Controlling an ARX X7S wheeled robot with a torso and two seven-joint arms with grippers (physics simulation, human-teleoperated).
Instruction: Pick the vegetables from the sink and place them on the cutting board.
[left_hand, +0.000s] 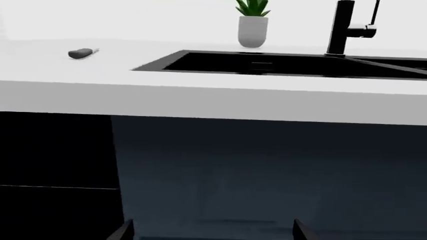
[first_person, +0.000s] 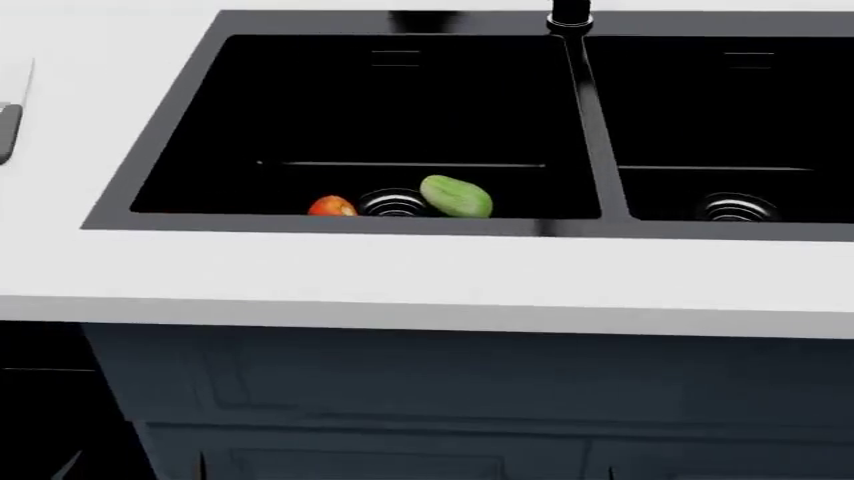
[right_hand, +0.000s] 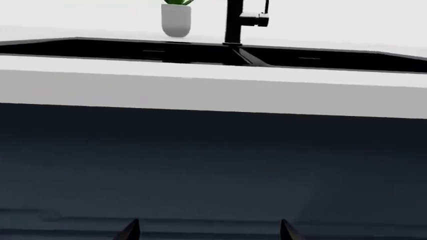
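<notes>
A red tomato (first_person: 332, 207) and a light-green cucumber (first_person: 457, 196) lie on the floor of the left basin of the black sink (first_person: 598, 130), on either side of its steel drain strainer (first_person: 392, 203). The cutting board is out of view. My left gripper (left_hand: 212, 233) is open and empty, low in front of the dark cabinet below the counter. My right gripper (right_hand: 209, 233) is also open and empty, low before the same cabinet front. Neither gripper shows clearly in the head view. The vegetables are hidden in both wrist views, where only the sink rim (left_hand: 280, 65) (right_hand: 167, 50) shows.
A tall black faucet (left_hand: 343, 27) (right_hand: 235, 22) stands behind the basins' divider. A white pot with a green plant (left_hand: 253, 30) (right_hand: 176, 20) stands behind the sink. A small grey object (left_hand: 81, 53) lies on the white counter (first_person: 400, 280) to the sink's left. The right basin has its own strainer (first_person: 735, 208).
</notes>
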